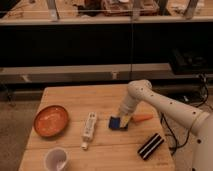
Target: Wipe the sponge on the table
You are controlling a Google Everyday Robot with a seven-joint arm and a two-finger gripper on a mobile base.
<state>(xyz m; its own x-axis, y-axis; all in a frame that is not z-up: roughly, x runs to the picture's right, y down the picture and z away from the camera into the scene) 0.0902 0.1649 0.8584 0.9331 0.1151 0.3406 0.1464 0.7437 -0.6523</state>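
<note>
The dark-blue sponge (116,124) with a hint of yellow on its edge sits near the middle of the light wooden table (75,97), a little right of centre. My white arm reaches in from the right and bends down over it. My gripper (121,119) is right at the sponge's top and looks shut on it, holding it against the tabletop. The sponge's upper right part is hidden behind the gripper.
An orange carrot-like piece (143,118) lies just right of the sponge. A white remote-like bar (89,129) lies to its left, and an orange bowl (50,120) further left. A pale cup (55,159) stands at the front left, a black-and-white striped block (150,146) at the front right. A dark shelving bench (100,42) runs behind the table.
</note>
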